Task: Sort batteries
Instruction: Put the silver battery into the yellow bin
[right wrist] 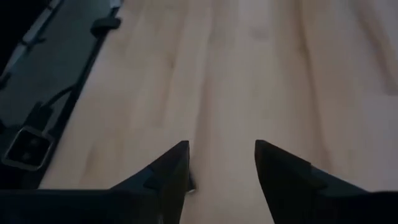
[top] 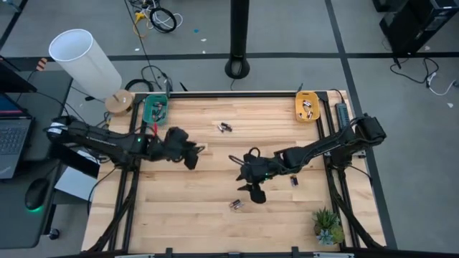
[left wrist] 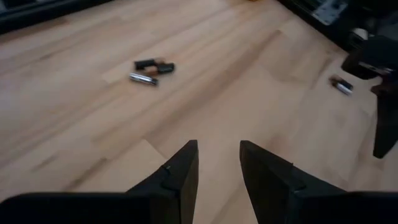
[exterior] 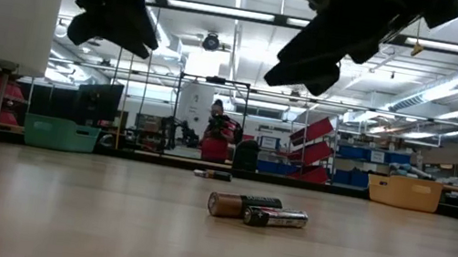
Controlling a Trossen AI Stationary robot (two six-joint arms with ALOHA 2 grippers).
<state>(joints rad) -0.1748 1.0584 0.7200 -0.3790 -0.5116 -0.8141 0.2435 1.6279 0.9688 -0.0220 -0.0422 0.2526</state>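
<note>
Hovering mid-tabletop, right tool spread, nothing pinched; left tool spread too, empty, over left half. Batteries: pair near front, just beside right tool; three toward back; pair beside right arm. Prob. light, rigid, smooth, prone to roll, so best pinched across mid-body.

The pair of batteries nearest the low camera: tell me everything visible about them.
The pair of batteries lies flat on the bare wooden table, side by side and seemingly touching, slightly angled to each other. Both are small cylinders with dark bodies; one shows a coppery end towards the left, the other a silvery end towards the right. In the overhead view they sit near the front edge, just in front of the right hand, which is raised off the table and not touching them.
</note>
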